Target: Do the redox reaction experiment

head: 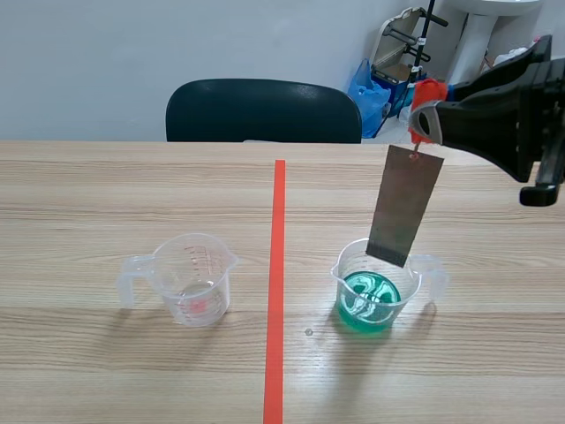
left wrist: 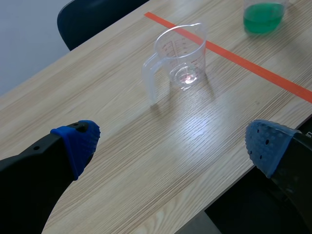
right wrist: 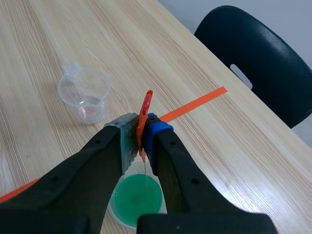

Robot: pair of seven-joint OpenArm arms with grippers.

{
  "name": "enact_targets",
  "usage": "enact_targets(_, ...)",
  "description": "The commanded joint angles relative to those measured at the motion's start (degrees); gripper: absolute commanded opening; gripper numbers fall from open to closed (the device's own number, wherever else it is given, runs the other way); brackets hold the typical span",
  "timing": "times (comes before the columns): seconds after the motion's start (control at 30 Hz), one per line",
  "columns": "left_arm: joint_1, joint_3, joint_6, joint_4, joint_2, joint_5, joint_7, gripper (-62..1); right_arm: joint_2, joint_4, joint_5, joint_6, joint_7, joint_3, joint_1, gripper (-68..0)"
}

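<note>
A grey metal strip [head: 404, 205] hangs from a red clip [head: 425, 110], tilted, with its lower end just above the rim of the beaker of green liquid [head: 369, 300]. My right gripper [head: 422, 122] is shut on the red clip [right wrist: 144, 117]; the green liquid [right wrist: 137, 196] lies directly below it. An empty clear beaker [head: 189, 278] with a handle stands left of the tape line, also seen ahead of my left gripper [left wrist: 173, 141] as the clear beaker [left wrist: 180, 56]. The left gripper is open and holds nothing, high over the table's near edge.
An orange-red tape line [head: 276, 283] runs down the table's middle between the two beakers. A dark chair [head: 263, 110] stands behind the far edge. Bags and clutter [head: 388, 75] sit at the back right.
</note>
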State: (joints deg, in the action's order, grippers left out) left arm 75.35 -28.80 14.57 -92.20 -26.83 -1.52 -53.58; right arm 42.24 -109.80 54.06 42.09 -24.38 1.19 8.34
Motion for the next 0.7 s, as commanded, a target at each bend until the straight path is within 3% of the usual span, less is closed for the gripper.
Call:
enact_targets(0.0, 0.09, 0.26, -0.04, -0.87, 0.44, 0.39, -0.85, 1.4, 0.48, -1.03, 0.85, 0.63, 0.66, 1.42, -0.39, -66.9)
enact_targets(0.37, 0.09, 0.26, -0.04, -0.87, 0.44, 0.39, -0.85, 1.4, 0.66, -4.81, 2.82, 0.63, -1.90, 3.41, -0.42, -66.9)
enact_targets(0.67, 0.09, 0.26, -0.04, -0.87, 0.44, 0.39, -0.85, 1.4, 3.96, -7.50, 5.99, 0.63, -1.81, 3.41, -0.44, -66.9)
